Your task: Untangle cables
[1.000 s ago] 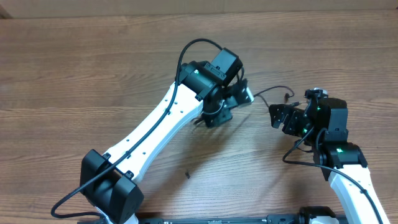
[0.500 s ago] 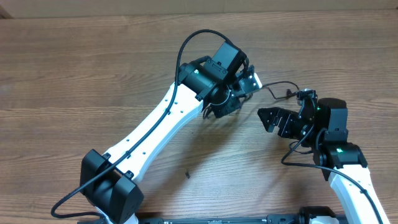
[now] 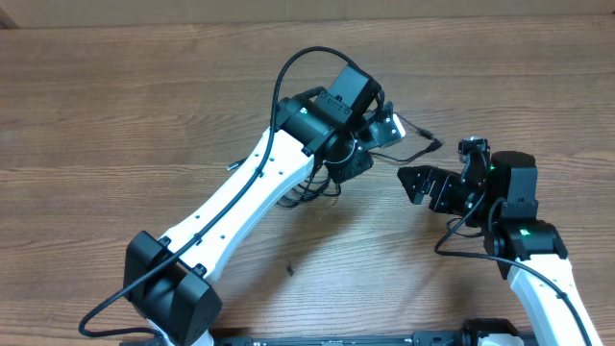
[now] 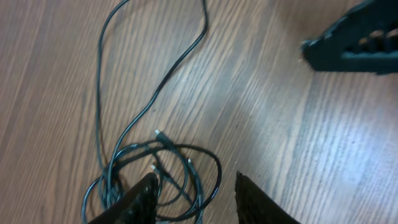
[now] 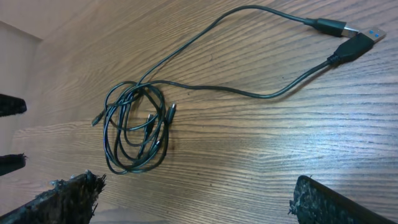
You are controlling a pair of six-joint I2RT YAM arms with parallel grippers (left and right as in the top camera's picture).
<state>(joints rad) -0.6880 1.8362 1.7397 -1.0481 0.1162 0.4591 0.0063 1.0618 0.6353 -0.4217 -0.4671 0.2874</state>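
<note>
A loose coil of the black cables (image 5: 149,127) lay on the wooden table (image 3: 115,115), at roughly eight o'clock from the left gripper (image 3: 384,130) in the overhead view, partly hidden under that arm. The left gripper's jaws stood apart with nothing between them; one finger (image 4: 140,199) overlapped the coil's edge, contact unclear. In the right wrist view, two strands ran from the coil toward two o'clock, ending in USB plugs (image 5: 344,36) side by side. At four o'clock from the left gripper, the right gripper (image 3: 415,185) was spread wide and empty, apart from the cables.
</note>
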